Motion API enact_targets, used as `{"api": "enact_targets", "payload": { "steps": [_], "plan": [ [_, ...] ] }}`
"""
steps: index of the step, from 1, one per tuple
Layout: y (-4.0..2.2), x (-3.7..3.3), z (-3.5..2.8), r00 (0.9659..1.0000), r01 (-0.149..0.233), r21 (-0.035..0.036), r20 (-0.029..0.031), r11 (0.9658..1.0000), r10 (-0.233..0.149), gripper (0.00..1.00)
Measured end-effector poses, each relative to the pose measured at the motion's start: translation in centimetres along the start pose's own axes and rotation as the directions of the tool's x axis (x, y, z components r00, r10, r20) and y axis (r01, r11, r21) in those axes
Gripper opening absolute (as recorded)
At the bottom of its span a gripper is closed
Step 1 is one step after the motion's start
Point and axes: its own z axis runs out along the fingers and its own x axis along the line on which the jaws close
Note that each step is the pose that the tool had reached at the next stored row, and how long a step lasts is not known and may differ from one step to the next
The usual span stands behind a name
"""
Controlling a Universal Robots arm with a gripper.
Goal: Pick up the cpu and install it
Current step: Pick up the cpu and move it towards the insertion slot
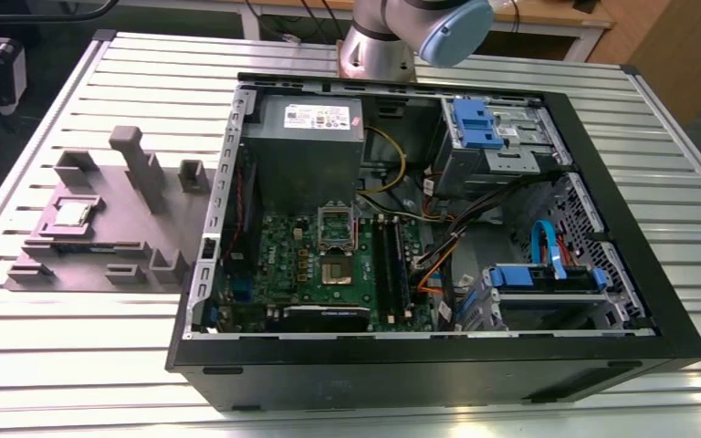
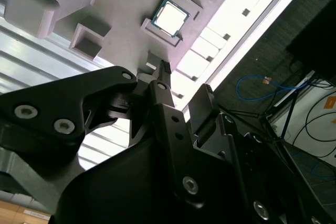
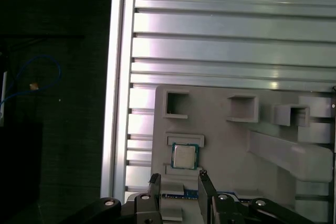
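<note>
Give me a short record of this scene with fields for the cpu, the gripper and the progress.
cpu: lies flat in a recess of the grey holder, not picked up
gripper: open, empty, well away from the cpu, not touching it
computer case: open, on the exterior view's right of the holder
progress: cpu not yet installed
</note>
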Motion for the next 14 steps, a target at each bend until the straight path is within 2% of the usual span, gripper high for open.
{"api": "enact_targets", "payload": {
  "steps": [14],
  "plan": [
    [-0.07, -0.02, 1.5, 1.0, 0.0, 0.0001, 0.0, 1.0, 0.0, 0.42]
  ]
}}
